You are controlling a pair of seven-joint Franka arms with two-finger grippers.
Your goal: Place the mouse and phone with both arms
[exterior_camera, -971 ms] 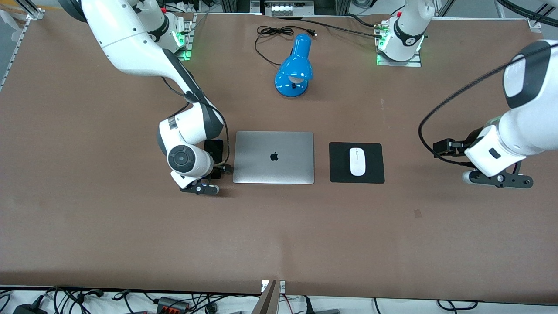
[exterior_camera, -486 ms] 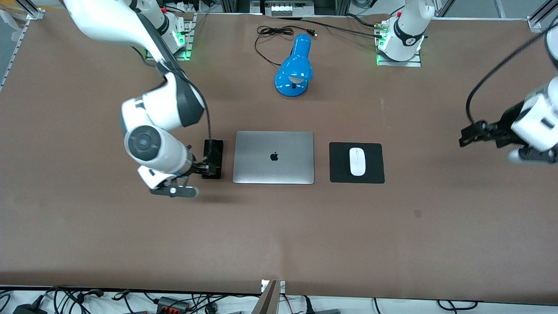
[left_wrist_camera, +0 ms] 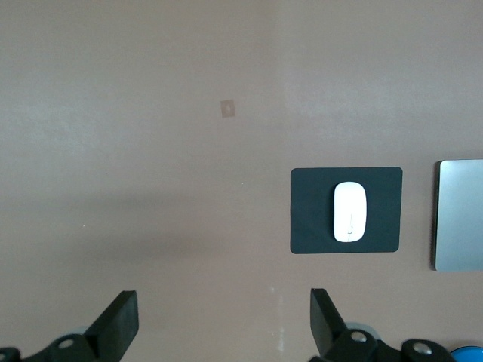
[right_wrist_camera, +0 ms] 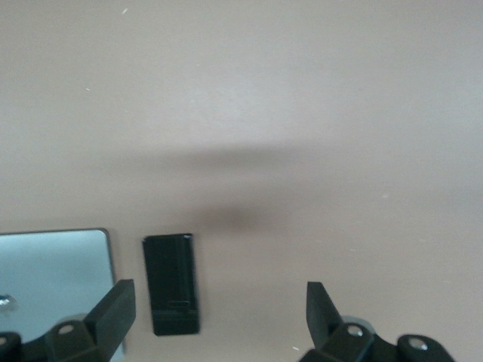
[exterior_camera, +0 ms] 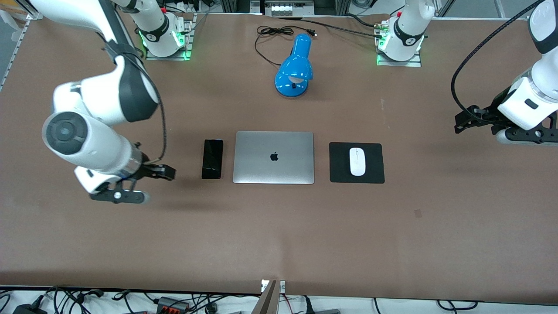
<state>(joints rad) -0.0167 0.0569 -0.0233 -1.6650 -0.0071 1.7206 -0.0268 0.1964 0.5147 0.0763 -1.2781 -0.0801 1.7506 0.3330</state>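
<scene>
Phone [exterior_camera: 212, 158] flat on worktop [exterior_camera: 279, 226], just beside the silver laptop [exterior_camera: 273, 157] toward the right arm's end; well clear of right gripper [exterior_camera: 163, 172], jaws wide, empty. Mouse [exterior_camera: 357, 161] rests on black mouse pad [exterior_camera: 356, 162]; left gripper [exterior_camera: 465, 122] well apart from it, jaws wide, empty. Both arms raised over bare worktop at their own ends. Versus 0.5 s ago: right gripper has drawn off the phone; left gripper little changed. Blue lamp [exterior_camera: 295, 66] unmoved.

The right pincer [exterior_camera: 163, 171] has let go of the phone [exterior_camera: 212, 158] and drawn away toward its end of the desk [exterior_camera: 279, 231]; the left pincer [exterior_camera: 465, 120] has lifted and withdrawn too.
</scene>
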